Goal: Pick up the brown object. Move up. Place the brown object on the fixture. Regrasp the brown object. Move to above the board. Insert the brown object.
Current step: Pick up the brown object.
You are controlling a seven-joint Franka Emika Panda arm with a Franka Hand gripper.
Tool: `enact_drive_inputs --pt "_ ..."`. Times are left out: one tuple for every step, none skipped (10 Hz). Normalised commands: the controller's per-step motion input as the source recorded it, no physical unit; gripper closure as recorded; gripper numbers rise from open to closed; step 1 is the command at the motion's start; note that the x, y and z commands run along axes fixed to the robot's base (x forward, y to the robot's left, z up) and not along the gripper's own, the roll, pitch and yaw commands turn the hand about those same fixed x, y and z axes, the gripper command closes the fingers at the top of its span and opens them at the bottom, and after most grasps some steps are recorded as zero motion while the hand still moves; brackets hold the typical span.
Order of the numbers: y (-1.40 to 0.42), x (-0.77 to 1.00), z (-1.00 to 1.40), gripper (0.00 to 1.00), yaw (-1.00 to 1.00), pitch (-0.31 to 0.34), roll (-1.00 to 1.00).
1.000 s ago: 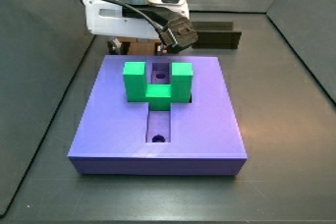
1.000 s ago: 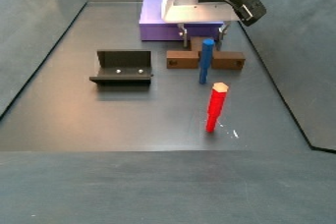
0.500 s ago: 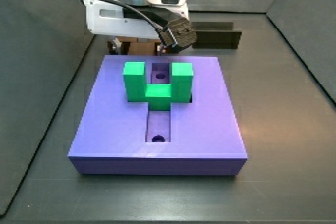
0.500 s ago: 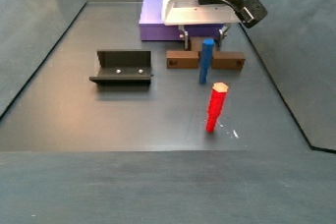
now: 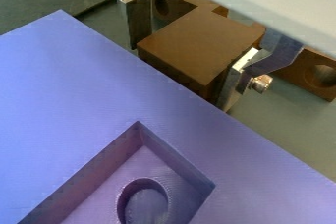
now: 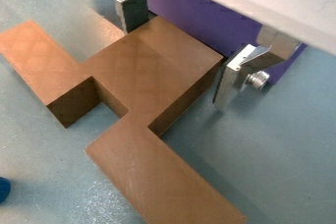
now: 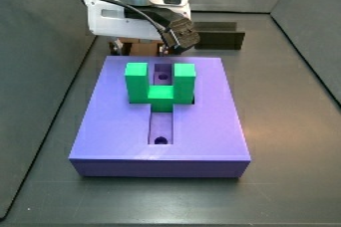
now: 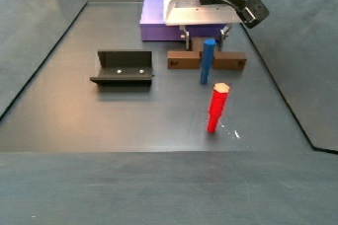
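The gripper (image 6: 182,49) is lowered over the brown object (image 6: 132,90), which lies flat on the floor against the far edge of the board (image 7: 163,112), at the end nearest the green U-shaped block (image 7: 160,82). In both wrist views the two silver fingers (image 5: 132,17) stand on either side of the object's raised central block, one close against its face and one just beside it; the pads do not yet grip it, and the claw is open. The object rests on the floor, so the pickup appears to be in hand, not finished. The fixture (image 8: 123,68) stands empty, well apart toward the opposite side of the floor, with a blue post (image 8: 208,63) and a red post (image 8: 216,108) in front of the brown object. Lifting, placing, regrasping and insertion all remain to be done.
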Motion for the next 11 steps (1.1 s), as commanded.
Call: enact_drive_inputs --pt "-0.01 0.0 0.0 0.0 -0.04 0.0 0.0" --pt "0.0 0.0 -0.01 0.0 -0.03 0.0 0.0" --pt "0.0 -0.03 0.0 0.0 -0.01 0.0 0.0" --pt "0.0 0.0 0.0 0.0 0.0 0.0 0.0" --pt "0.0 0.0 0.0 1.0 0.0 0.0 0.0" --pt "0.0 0.0 0.0 1.0 0.0 0.0 0.0" --pt "0.0 0.0 0.0 1.0 0.0 0.0 0.0" --pt "0.0 0.0 0.0 1.0 0.0 0.0 0.0" --pt "0.0 0.0 0.0 1.0 0.0 0.0 0.0" --pt "0.0 0.0 0.0 1.0 0.0 0.0 0.0" --pt "0.0 0.0 0.0 1.0 0.0 0.0 0.0"
